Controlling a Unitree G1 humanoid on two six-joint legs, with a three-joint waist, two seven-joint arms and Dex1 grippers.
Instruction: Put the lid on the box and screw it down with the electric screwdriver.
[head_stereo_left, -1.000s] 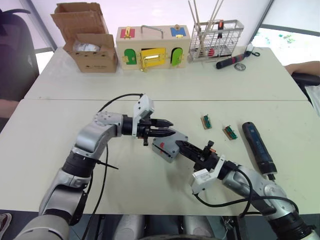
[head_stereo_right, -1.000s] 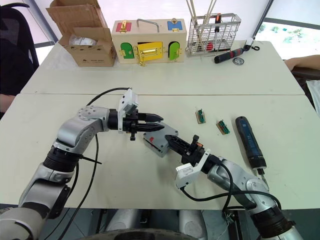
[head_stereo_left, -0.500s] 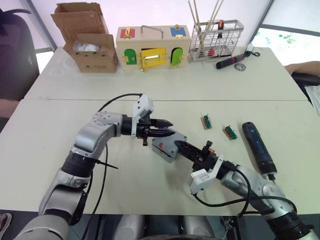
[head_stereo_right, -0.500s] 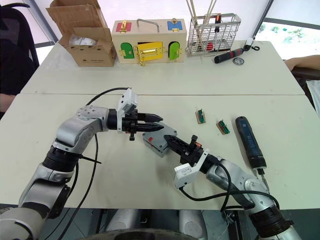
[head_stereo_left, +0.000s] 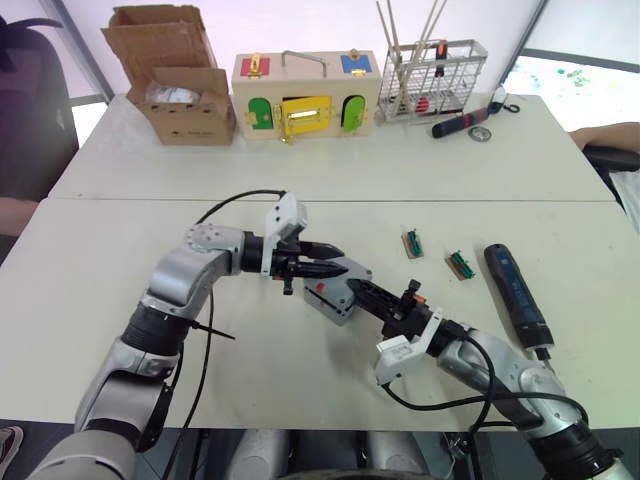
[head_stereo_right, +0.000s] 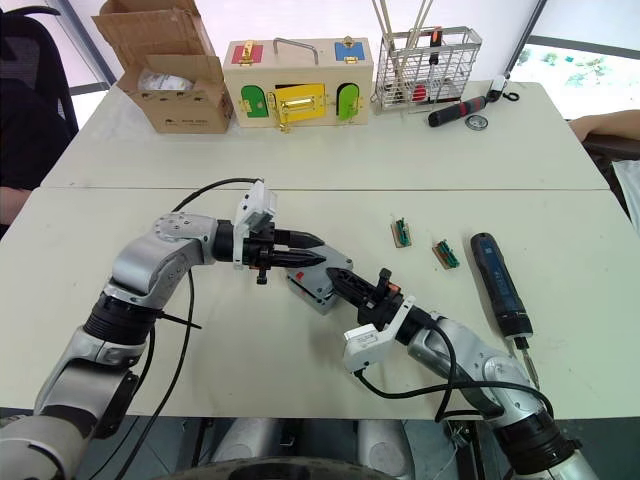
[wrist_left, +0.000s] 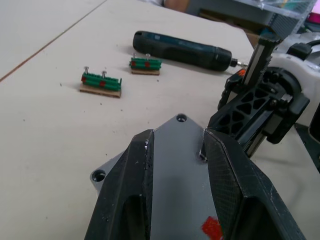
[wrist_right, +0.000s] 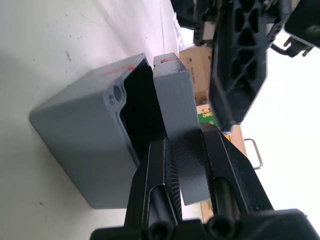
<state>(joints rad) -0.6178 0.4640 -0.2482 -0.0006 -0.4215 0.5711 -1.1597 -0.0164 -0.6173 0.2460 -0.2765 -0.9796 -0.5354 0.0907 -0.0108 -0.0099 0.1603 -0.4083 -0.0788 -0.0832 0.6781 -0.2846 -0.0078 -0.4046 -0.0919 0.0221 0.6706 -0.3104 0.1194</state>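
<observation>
Nearest me, my right gripper (head_stereo_right: 345, 283) reaches in from the near right, its two black fingers closed on the edge of the lid (wrist_right: 176, 107). My right wrist camera shows the grey plate standing on edge between those fingers, tilted against the open mouth of the box (wrist_right: 85, 135) with a dark gap between them at one side. A thin red line runs along the top edge of the box wall there.

Just past that, the box (head_stereo_right: 313, 285) sits on the table (head_stereo_right: 250, 370) between my two grippers. My left gripper (head_stereo_right: 305, 257) comes in from the left side, its fingers narrowly parted on either side of the lid's (wrist_left: 175, 165) flat grey face; I cannot tell whether they grip it. The tips of both grippers nearly meet over the lid.

Off to the right of my right gripper, well apart from it, the electric screwdriver (head_stereo_right: 498, 284) lies flat on the table, bit end toward me. Between it and the box lie two small green terminal blocks (head_stereo_right: 401, 231).

At the far table edge stand a cardboard box (head_stereo_right: 170, 75), a wooden box with coloured doors (head_stereo_right: 297, 85) and a wire rack (head_stereo_right: 428, 67).
</observation>
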